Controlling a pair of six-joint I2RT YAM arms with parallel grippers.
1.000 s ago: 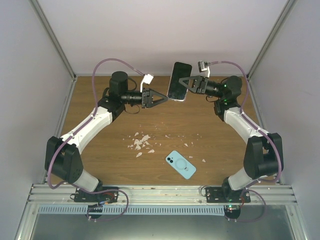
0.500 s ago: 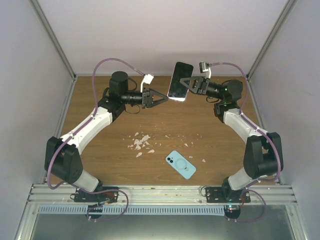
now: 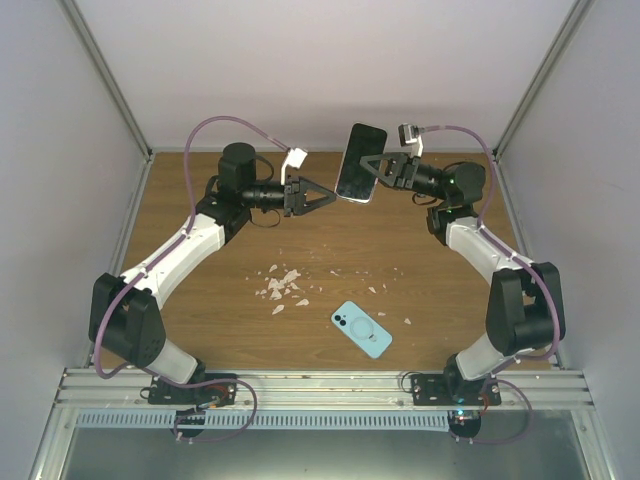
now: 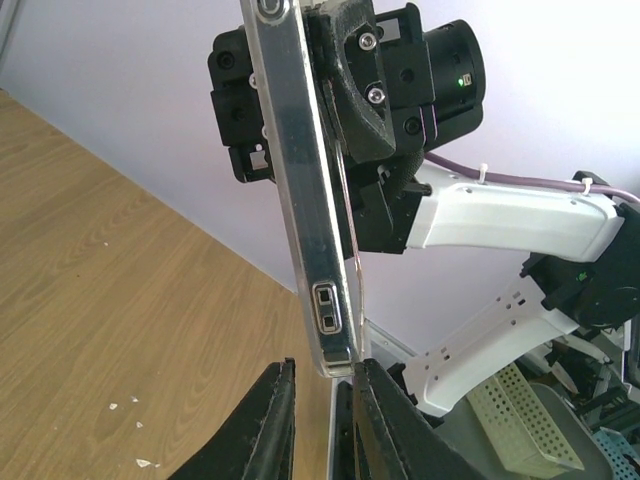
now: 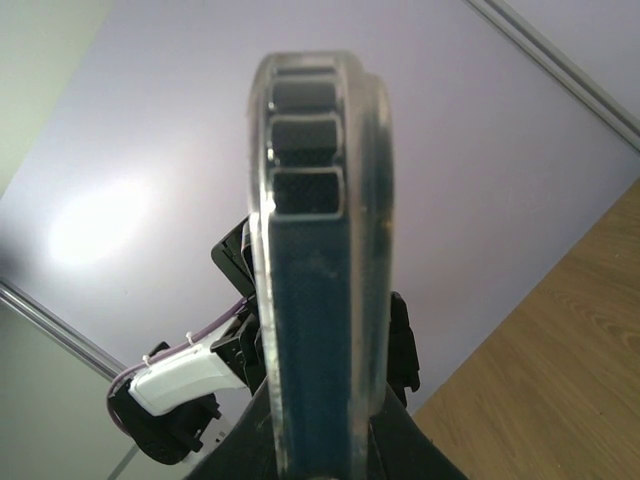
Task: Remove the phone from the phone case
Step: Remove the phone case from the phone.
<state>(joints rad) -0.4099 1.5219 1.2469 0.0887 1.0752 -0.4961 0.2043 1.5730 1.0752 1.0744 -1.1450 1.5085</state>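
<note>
Phone [image 3: 359, 163] in clear case [image 4: 300, 200], held aloft over rear of surface [image 3: 330, 250], clamped by right gripper [image 3: 372, 168]. Left gripper [image 3: 325, 198] nearly shut around case's lower corner; actual pinch cannot tell. Step: starting peel. Next: firm hold on case lip, pull away from phone.

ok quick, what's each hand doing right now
left hand: fingers narrow at the lower corner of the cased phone; grip cannot be told
right hand: closed on the cased phone
</note>
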